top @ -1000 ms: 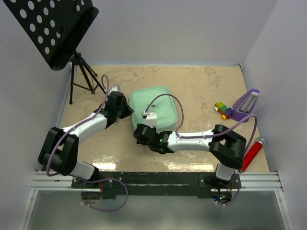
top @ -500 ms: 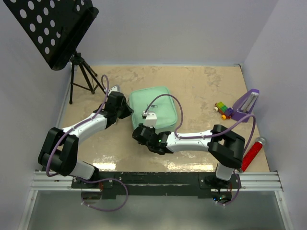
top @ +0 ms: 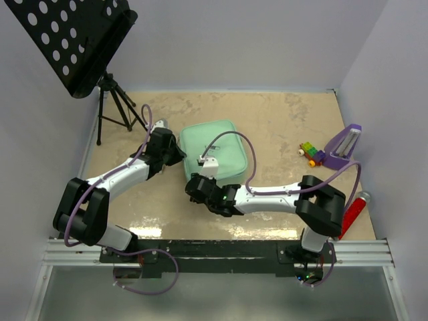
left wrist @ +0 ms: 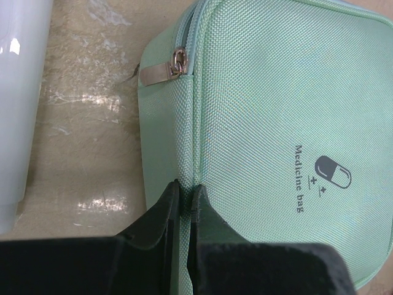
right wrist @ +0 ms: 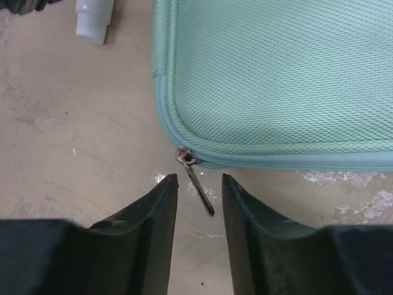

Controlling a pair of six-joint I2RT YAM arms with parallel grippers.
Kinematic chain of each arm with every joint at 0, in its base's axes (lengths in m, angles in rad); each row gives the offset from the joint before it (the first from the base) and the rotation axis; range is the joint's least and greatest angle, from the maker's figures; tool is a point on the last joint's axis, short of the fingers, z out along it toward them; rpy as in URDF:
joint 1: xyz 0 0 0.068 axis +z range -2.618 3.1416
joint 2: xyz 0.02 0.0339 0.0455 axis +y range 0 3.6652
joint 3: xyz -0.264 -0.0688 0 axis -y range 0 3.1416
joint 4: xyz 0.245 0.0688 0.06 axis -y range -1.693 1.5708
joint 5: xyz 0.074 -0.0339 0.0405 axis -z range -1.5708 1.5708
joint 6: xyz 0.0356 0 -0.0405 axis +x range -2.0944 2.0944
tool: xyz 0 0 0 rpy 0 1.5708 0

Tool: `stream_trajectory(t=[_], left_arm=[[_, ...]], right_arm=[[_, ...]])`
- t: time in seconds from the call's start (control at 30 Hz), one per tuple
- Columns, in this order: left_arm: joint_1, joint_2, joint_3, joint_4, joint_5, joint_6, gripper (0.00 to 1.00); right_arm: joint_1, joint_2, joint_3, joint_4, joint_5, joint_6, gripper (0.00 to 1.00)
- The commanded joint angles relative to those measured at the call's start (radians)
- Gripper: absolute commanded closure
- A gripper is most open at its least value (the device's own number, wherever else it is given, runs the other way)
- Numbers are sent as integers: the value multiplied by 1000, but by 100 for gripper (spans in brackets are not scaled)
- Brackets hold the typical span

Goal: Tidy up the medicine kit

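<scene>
The medicine kit (top: 221,150) is a mint-green zipped fabric case lying flat on the table, closed. The left wrist view shows its lid (left wrist: 276,117) with a capsule mark. My left gripper (top: 175,152) is at the kit's left side, shut on the edge seam (left wrist: 185,187). My right gripper (top: 194,187) is at the kit's near left corner, open and low over the table (right wrist: 198,176). A metal zipper pull (right wrist: 200,187) hangs from that corner (right wrist: 184,132) and lies between the two fingers, touched by neither. A second zipper pull (left wrist: 161,70) lies at the corner past my left gripper.
A white bottle (right wrist: 95,18) lies by the kit's left side, beside the left arm. A black music stand (top: 73,40) on a tripod (top: 114,110) is at the back left. A purple wedge (top: 343,144), toy bricks (top: 309,151) and a red cylinder (top: 353,212) are at the right.
My right arm's elbow has shifted slightly to the right and the right gripper has edged a little toward the kit's corner. The left gripper and the kit have not moved.
</scene>
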Motion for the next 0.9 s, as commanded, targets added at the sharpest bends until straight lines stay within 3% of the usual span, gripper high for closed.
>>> stream_trajectory(t=[0.0,0.13,0.27,0.87], left_arm=[[-4,-17,-9,-63,-1,25,100],[-4,-14,-9,-65,-3,28,100],[-4,-11,-7,-63,2,28,100],[-4,-14,-4,-69,0,34,100]], right_arm=[[-23,-78,-29,27,26,4,48],[-24,-106,-63,57,-16,13,30],[-24,-95,-45,70,-28,-2,25],[-53,15,84,-16,10,44,51]])
